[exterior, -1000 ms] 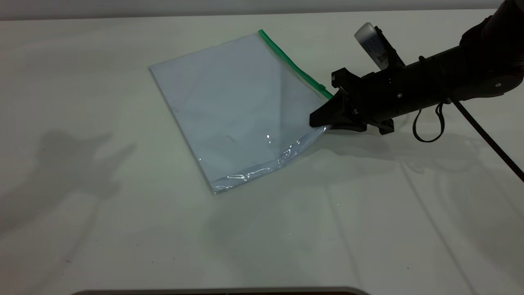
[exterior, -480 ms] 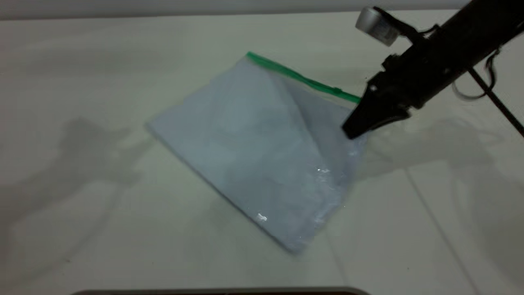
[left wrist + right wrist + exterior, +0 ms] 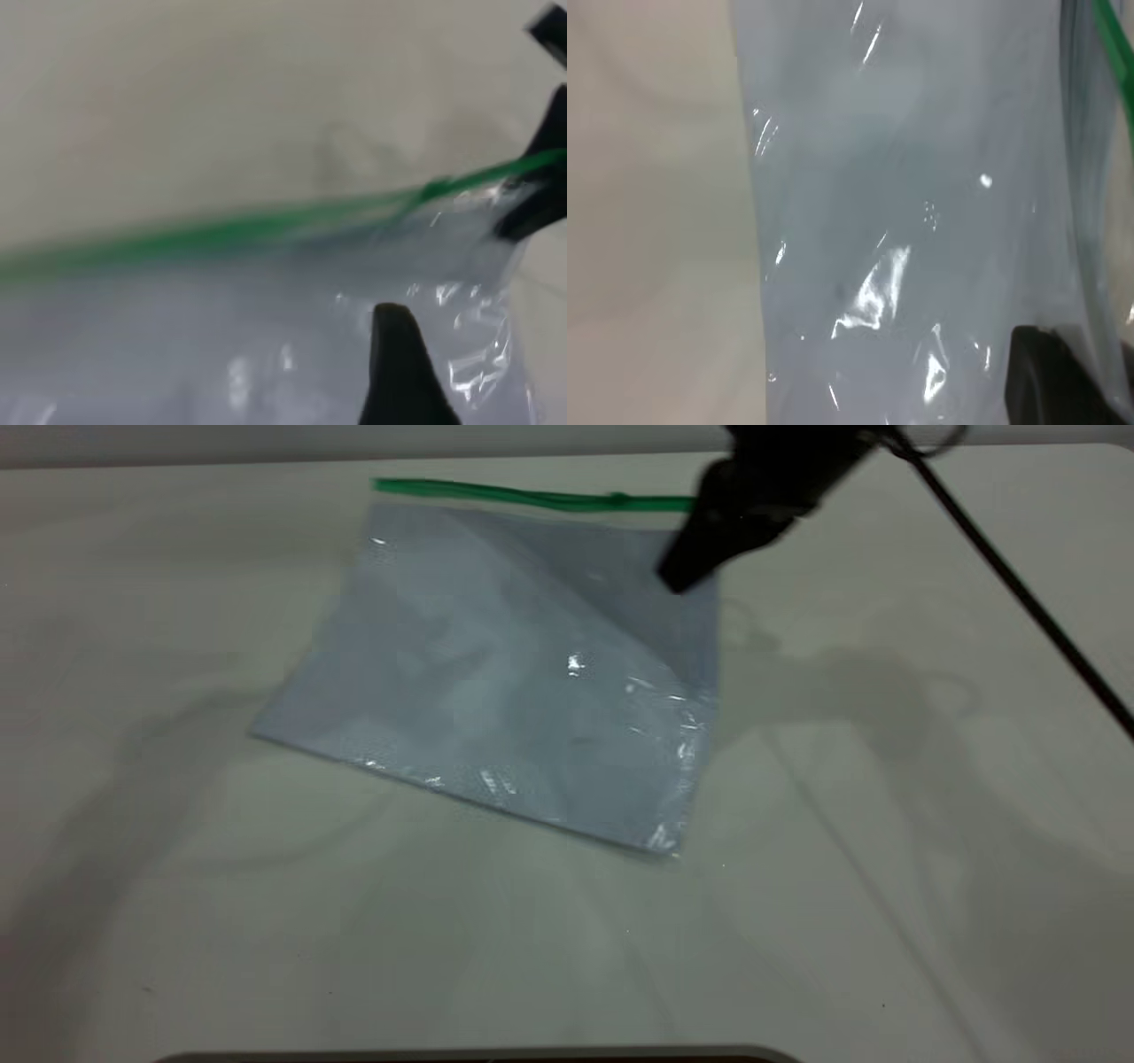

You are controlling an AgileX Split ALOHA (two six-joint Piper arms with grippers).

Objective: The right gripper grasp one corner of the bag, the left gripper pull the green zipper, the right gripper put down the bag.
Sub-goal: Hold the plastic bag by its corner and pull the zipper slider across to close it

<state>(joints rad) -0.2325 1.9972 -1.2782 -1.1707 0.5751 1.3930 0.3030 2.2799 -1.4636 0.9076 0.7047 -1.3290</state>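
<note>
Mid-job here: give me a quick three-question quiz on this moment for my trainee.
1. True or false: the bag lies flat on the table with no gripper touching it.
2. Which grips the bag's corner? A) left gripper B) right gripper C) neither
3. Fill in: the slider tab on the zipper strip sits near the ___ end, held or far.
Key: 1 false; 2 B; 3 held.

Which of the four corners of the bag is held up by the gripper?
The corner of the bag where the green zipper ends, pinched by the right gripper. The other three corners are free, with no gripper on them.
</note>
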